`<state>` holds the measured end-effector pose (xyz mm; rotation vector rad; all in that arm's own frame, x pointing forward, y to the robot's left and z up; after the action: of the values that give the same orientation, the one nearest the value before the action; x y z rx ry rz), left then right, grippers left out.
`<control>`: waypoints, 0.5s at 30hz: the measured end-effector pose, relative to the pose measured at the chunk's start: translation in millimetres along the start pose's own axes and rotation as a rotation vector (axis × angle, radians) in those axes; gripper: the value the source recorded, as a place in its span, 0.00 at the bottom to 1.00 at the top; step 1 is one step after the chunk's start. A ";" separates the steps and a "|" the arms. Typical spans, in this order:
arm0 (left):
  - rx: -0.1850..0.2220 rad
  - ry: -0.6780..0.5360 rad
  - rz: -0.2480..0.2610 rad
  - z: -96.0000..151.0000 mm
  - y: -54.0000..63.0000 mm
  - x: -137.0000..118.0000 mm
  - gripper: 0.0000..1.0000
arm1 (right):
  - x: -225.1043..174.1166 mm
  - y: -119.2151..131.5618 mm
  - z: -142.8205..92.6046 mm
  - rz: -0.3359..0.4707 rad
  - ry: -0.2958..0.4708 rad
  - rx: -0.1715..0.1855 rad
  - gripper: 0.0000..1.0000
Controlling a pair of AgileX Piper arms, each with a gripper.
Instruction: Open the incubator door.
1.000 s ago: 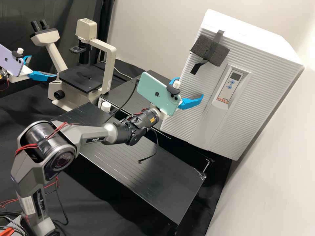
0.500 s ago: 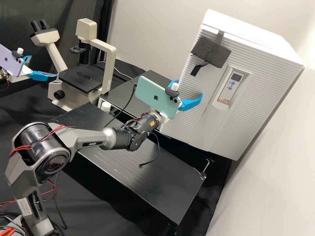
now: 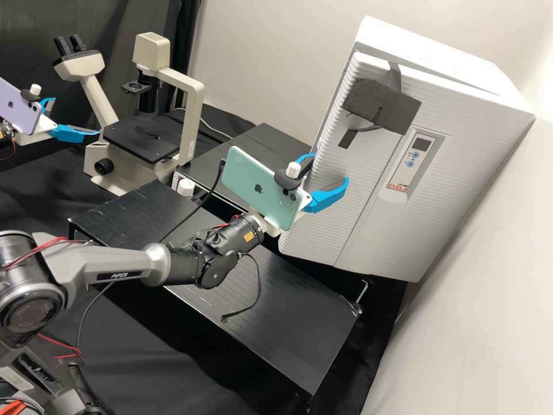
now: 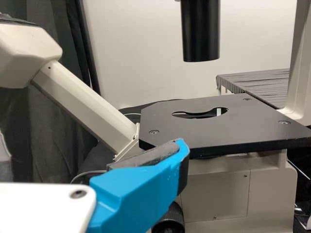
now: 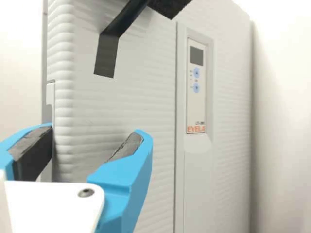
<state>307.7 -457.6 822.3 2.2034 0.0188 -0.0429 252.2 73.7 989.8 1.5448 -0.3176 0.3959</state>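
Now the incubator door is swinging out from the cabinet, so opening is getting under way, though probably needing a wider pull; the right gripper is straddling the door's edge, fingers spread; orange-red lettering is showing low on the control panel; farther off, the left gripper is hovering by the microscope, also spread
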 end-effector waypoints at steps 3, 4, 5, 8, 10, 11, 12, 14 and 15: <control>0.000 0.000 0.000 0.0 0.0 0.0 1.00 | -8.7 4.1 0.0 0.031 -0.026 -0.024 1.00; 0.000 0.000 0.000 0.0 0.0 0.0 1.00 | -11.4 6.1 -0.9 0.041 -0.033 -0.040 1.00; 0.000 0.000 0.000 0.0 0.0 0.0 1.00 | -15.4 8.1 -0.9 0.059 -0.049 -0.049 1.00; 0.000 0.000 0.000 0.0 0.0 0.0 1.00 | -23.6 12.7 -1.5 0.093 -0.083 -0.079 1.00; 0.000 0.000 0.000 0.0 0.0 0.0 1.00 | -28.7 16.3 -1.6 0.117 -0.105 -0.080 1.00; 0.000 0.000 0.000 0.0 0.0 0.0 1.00 | -31.6 18.4 -1.9 0.131 -0.116 -0.083 1.00; 0.000 0.000 0.000 0.0 0.0 0.0 1.00 | -34.5 20.7 -2.1 0.146 -0.128 -0.084 1.00; 0.000 0.000 0.000 0.0 0.0 0.0 1.00 | -38.9 24.3 -2.6 0.172 -0.145 -0.089 1.00; 0.000 0.000 0.000 0.0 0.0 0.0 1.00 | -41.6 26.7 -2.7 0.189 -0.158 -0.089 1.00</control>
<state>307.7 -457.6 822.3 2.2034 0.0188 -0.0429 203.0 74.0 995.5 1.4663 -0.6002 0.4023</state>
